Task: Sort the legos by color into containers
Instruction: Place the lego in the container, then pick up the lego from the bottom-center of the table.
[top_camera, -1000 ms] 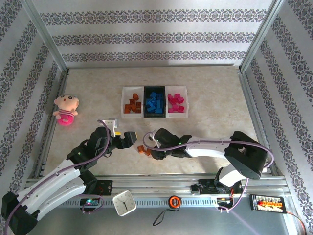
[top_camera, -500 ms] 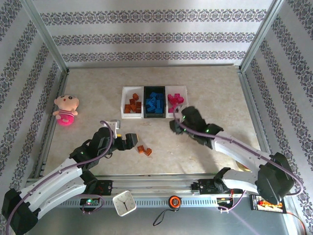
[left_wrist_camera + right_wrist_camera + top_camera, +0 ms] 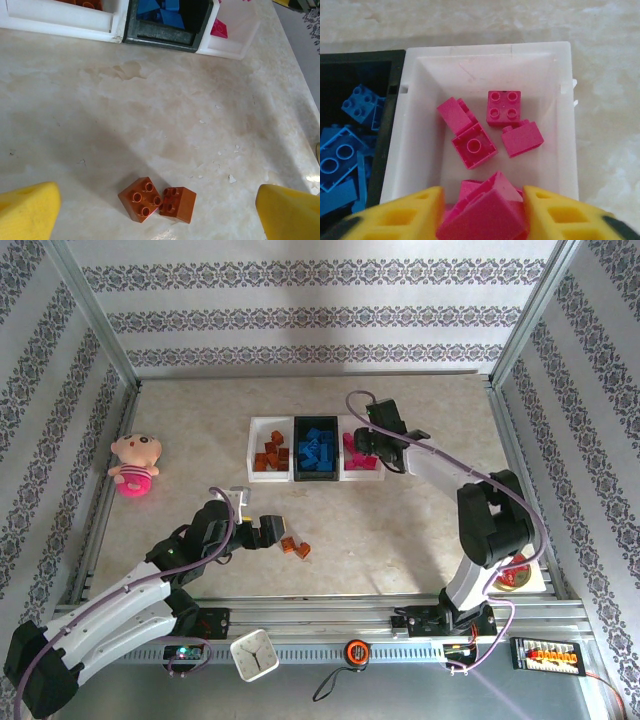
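We see that the right gripper (image 3: pixel 480 212) has swung from the table's near edge to above the right white tray (image 3: pixel 560 95), with a pink brick (image 3: pixel 487 220) clamped between its fingers, so we judge a drop is due. Our left gripper (image 3: pixel 268 530), wide open and empty, faces two orange-brown bricks (image 3: pixel 141 199) by the near edge.

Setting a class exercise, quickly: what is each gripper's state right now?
Left gripper: open, holding nothing.
Right gripper: jaws closed on a hot pink plastic brick.
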### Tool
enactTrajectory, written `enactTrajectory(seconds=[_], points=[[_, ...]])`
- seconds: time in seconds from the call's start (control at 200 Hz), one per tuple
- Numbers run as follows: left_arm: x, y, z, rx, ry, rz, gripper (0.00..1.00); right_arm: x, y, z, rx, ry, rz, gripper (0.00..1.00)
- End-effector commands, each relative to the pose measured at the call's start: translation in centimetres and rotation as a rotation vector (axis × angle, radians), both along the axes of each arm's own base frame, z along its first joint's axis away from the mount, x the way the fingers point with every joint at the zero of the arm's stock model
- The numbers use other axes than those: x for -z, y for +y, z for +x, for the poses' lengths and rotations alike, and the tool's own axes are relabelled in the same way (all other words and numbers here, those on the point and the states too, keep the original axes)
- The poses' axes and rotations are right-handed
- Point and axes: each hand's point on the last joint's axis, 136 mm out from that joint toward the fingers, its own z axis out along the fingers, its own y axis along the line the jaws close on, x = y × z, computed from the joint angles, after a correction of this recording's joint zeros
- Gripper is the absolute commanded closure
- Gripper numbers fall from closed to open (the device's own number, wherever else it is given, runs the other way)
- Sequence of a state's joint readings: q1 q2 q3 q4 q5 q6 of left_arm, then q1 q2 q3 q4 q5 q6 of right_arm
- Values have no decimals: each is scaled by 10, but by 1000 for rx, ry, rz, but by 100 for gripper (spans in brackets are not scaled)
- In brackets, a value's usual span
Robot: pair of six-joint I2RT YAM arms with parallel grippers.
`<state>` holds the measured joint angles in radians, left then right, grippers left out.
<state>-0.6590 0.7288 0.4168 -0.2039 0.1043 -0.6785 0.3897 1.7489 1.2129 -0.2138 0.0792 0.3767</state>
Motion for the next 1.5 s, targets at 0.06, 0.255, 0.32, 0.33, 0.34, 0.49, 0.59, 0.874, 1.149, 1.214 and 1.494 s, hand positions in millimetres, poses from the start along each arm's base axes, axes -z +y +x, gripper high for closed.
enactTrajectory(seconds=[0.06,0.255,0.32,0.33,0.34,0.49,0.59,0.874,1.149,1.214,1.494], points=[[-4,0,3,-2,-21,-11,0,-19,1,-1,7,-27,6,29],[-7,5,4,-21,-38,-2,0,-54,24,-48,-109,-111,33,21],[-8,6,4,-25,-47,-6,0,-62,38,-73,-174,-138,49,21],[-8,6,4,-26,-48,-6,0,-62,40,-77,-188,-138,50,21],[-8,6,4,-28,-50,-6,0,-65,43,-81,-201,-143,56,20],[-4,9,3,-38,-49,-3,0,-51,94,-156,-470,-121,87,19],[-2,10,2,-39,-43,-6,0,-19,125,-204,-658,-33,82,18],[3,13,-2,-50,-28,-10,0,57,162,-259,-838,128,-4,17],[6,17,-3,-64,-21,-1,0,88,177,-272,-885,194,-26,22],[6,18,-3,-71,-20,4,0,92,179,-271,-888,202,-29,26],[5,21,-3,-77,-24,19,0,80,184,-268,-900,176,-5,69]])
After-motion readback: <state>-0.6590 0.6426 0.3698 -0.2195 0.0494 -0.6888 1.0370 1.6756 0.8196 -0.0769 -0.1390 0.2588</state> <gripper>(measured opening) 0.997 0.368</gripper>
